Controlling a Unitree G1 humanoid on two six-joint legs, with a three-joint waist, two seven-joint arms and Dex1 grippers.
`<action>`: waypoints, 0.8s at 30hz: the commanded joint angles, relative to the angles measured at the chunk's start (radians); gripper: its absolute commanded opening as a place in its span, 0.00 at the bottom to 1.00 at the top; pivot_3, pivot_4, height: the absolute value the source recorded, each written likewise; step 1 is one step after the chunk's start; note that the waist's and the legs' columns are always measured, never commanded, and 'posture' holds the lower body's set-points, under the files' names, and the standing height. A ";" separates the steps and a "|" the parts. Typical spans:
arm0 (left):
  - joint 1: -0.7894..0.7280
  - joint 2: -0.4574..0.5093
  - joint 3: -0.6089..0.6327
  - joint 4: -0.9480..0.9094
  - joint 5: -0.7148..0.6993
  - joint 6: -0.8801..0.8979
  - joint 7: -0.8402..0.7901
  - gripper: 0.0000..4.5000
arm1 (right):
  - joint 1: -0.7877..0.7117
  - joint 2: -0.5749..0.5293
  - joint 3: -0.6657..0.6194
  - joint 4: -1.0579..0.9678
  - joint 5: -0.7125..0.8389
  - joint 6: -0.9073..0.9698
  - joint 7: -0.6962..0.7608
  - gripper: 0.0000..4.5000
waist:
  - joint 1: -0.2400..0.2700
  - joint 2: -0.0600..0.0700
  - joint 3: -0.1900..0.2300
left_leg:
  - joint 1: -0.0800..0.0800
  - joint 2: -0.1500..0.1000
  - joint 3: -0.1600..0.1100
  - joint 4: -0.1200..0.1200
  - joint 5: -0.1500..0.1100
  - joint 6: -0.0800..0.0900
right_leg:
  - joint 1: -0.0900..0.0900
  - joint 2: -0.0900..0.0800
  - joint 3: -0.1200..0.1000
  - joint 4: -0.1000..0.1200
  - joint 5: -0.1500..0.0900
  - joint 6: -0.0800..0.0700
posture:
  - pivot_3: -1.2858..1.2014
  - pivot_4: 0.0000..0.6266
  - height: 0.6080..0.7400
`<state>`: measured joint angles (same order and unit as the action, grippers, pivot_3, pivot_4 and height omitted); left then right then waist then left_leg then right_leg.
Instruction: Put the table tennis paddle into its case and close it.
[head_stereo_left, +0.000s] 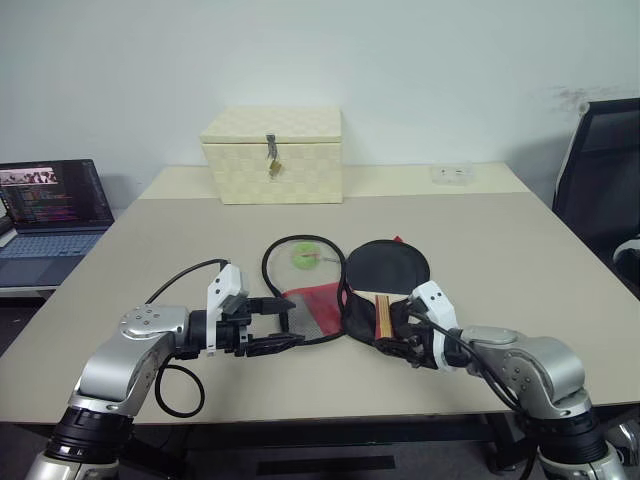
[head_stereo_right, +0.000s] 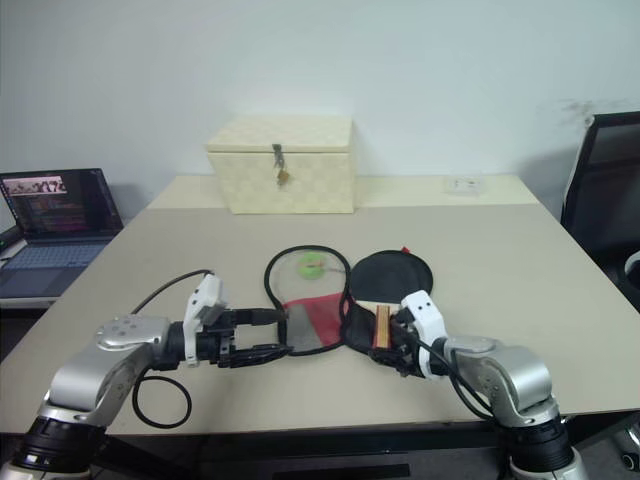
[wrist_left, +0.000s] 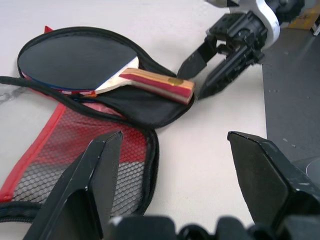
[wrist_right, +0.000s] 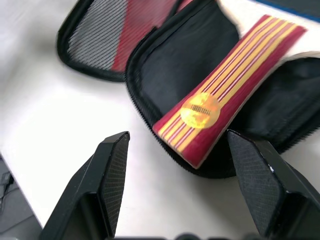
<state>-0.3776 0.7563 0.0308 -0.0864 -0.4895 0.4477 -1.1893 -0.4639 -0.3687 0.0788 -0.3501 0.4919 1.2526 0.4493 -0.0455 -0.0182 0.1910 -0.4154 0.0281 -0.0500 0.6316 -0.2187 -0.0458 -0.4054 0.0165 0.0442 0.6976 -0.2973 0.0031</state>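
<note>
So the table (head_stereo_left: 500, 260) has the case (head_stereo_left: 330, 295) lying unzipped and spread flat, mesh flap on the left. Table tennis paddle (wrist_left: 100, 70) sits inside the right half, handle toward the robot. Left gripper (head_stereo_left: 272, 325) hangs spread at the mesh flap, holding nothing; right gripper (head_stereo_left: 400, 345) is spread too, just off the handle end.
</note>
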 joint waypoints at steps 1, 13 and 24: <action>-0.003 0.012 0.028 -0.035 -0.014 -0.011 0.001 0.82 | -0.038 0.036 0.040 -0.016 -0.006 -0.044 -0.010 0.74 | -0.002 0.000 0.000 | 0.000 0.000 0.000 0.000 0.000 0.000 | 0.000 0.000 0.000 0.000 0.000 0.000 | 0.52 0.24 1.00; 0.011 0.004 0.040 -0.021 -0.013 -0.002 0.039 0.82 | -0.069 -0.102 -0.028 -0.061 0.040 -0.057 0.085 0.74 | -0.004 0.000 0.000 | 0.000 -0.001 0.000 0.000 0.000 0.000 | 0.000 0.000 0.000 0.000 0.000 0.000 | 0.52 0.24 1.00; -0.068 -0.055 0.039 0.227 0.099 -0.039 0.200 0.53 | -0.091 -0.293 -0.135 -0.132 0.148 -0.093 0.241 0.75 | -0.002 -0.001 0.000 | 0.000 -0.001 -0.001 0.001 0.000 0.000 | 0.000 0.000 -0.001 0.000 0.000 0.000 | 0.52 0.24 1.00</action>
<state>-0.4221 0.6991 0.0394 0.1325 -0.4008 0.4280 -1.0063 -0.5364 -0.6450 -0.0193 -0.4285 0.6116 1.1841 0.6606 -0.0472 -0.0187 0.1907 -0.4160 0.0274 -0.0508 0.6332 -0.2188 -0.0456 -0.4052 0.0164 0.0430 0.6978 -0.2971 0.0027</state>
